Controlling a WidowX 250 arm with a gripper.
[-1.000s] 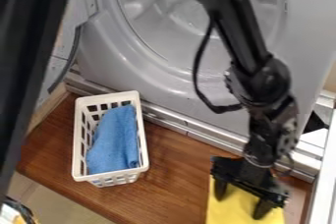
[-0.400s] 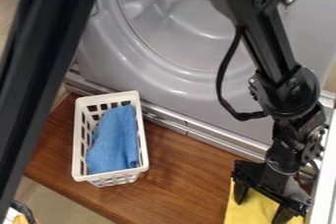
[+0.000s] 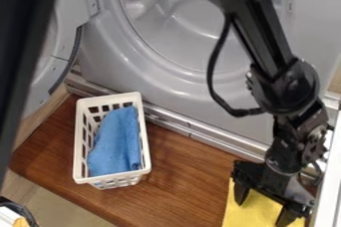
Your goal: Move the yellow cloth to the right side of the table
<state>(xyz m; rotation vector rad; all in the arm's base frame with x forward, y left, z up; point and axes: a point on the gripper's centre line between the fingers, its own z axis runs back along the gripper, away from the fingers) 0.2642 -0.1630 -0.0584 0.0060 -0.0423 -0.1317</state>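
1. The wooden tabletop [image 3: 180,171] slopes across your view, with a metal rail [image 3: 230,144] along its back and a white panel [image 3: 329,191] at its right. Its front edge runs diagonally at lower left.
2. Brown wood stretches between the basket and your yellow cloth [image 3: 250,213], which lies at the table's right, cut off by the bottom of the view.
3. Your gripper [image 3: 263,211] points down over the cloth, its two fingers spread wide; you cannot tell whether they touch the fabric.
4. Your arm [image 3: 263,39] slants down from the top, a black cable [image 3: 213,89] looping on its left.
5. The white panel stands just beside your gripper's right, leaving you little room there.
6. Left of centre, a white basket [image 3: 145,144] holds a blue cloth [image 3: 116,144].
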